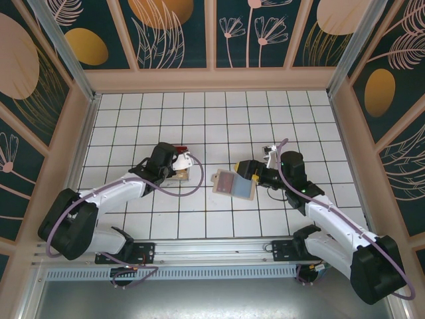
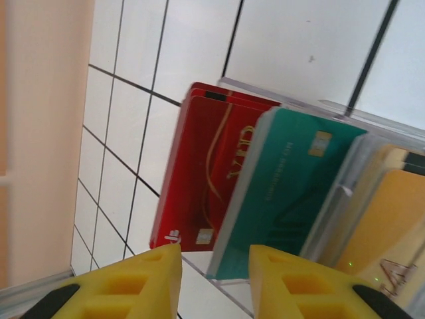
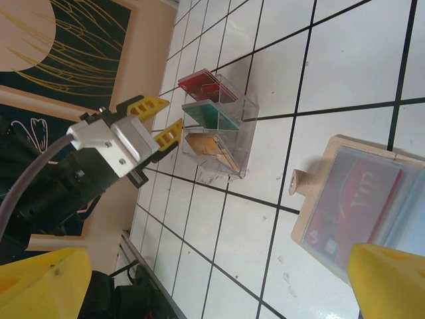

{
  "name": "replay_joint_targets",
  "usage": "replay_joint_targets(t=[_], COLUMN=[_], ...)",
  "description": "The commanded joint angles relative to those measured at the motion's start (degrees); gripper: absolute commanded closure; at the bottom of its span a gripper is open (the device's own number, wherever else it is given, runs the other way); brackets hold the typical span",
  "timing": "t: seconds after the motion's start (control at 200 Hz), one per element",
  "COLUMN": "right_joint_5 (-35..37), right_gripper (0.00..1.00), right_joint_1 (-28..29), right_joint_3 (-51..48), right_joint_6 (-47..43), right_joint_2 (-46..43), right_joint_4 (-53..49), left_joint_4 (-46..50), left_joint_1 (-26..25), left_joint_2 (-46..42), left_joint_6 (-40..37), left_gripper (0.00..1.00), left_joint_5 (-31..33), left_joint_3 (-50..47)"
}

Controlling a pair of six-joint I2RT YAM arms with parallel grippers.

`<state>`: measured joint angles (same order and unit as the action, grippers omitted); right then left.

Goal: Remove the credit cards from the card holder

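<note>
so, the left gripper [image 2: 216, 258] hangs over a clear tray [image 2: 332, 106] on the white tiled table [image 1: 232, 119]. its yellow fingers [image 2: 133, 286] are parted by a modest gap and pinch nothing. several cards stand on edge in the tray's slots, side by side: red cards [image 2: 202, 173] in the end slot, a teal card [image 2: 285, 186] in the middle one and tan-orange cards [image 2: 388, 226] in the slot at the other end. from the left wrist the teal card's lower corner shows just past the gap between the fingertips, and i cannot tell whether a pad touches it.

over on the right, the card holder [image 3: 311, 222] lies flat on the tiles, well apart from the tray, with a small tan tab sticking out of one edge. a dark red card [image 3: 352, 199] sits inside it, seen through a pale see-through pocket. the right gripper [image 3: 216, 279] hovers by the holder with its fingers [image 3: 46, 276] spread as wide as they go, one of them covering the holder's near corner. it grips nothing that i can see. from above, the holder sits near the middle of the table, between the two arms and right by the right gripper's tips.
</note>
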<state>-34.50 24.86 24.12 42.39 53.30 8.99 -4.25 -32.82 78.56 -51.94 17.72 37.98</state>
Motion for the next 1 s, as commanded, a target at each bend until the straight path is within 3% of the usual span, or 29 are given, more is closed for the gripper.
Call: replay_joint_targets(t=[0.0, 0.125, 0.3, 0.591, 0.751, 0.886, 0.991], right_joint_5=[-0.13, 0.13, 0.16, 0.06, 0.22, 0.31, 0.31], right_gripper=[0.01, 0.01, 0.01, 0.01, 0.01, 0.01, 0.01], right_joint_1=[0.54, 0.58, 0.59, 1.05, 1.26, 1.34, 1.42], right_joint_3=[-0.89, -1.27, -1.62, -1.62, -1.62, -1.71, -1.79], right_joint_6=[0.43, 0.59, 0.63, 0.76, 0.85, 1.00, 1.11], right_joint_2=[-0.10, -0.63, -0.83, 0.05, 0.23, 0.39, 0.40], right_joint_4=[2.50, 2.42, 2.51, 3.18, 3.38, 3.78, 4.01], left_joint_4=[-2.60, -1.71, 5.11, 11.67, 7.59, 1.28, -0.04], left_joint_1=[0.23, 0.34, 0.30, 0.30, 0.30, 0.30, 0.30], left_joint_2=[0.66, 0.32, -1.95, -2.86, -1.86, -0.43, 1.66], left_joint_6=[2.53, 3.33, 4.57, 3.50, 3.33, 4.97, 4.77], left_gripper=[0.65, 0.60, 0.44, 0.38, 0.40, 0.50, 0.51], left_joint_5=[0.75, 0.39, -5.37, -9.60, -6.94, -3.37, -2.71], left_joint_3=[2.31, 2.94, 4.30, 3.26, 1.84, 1.23, 1.67])
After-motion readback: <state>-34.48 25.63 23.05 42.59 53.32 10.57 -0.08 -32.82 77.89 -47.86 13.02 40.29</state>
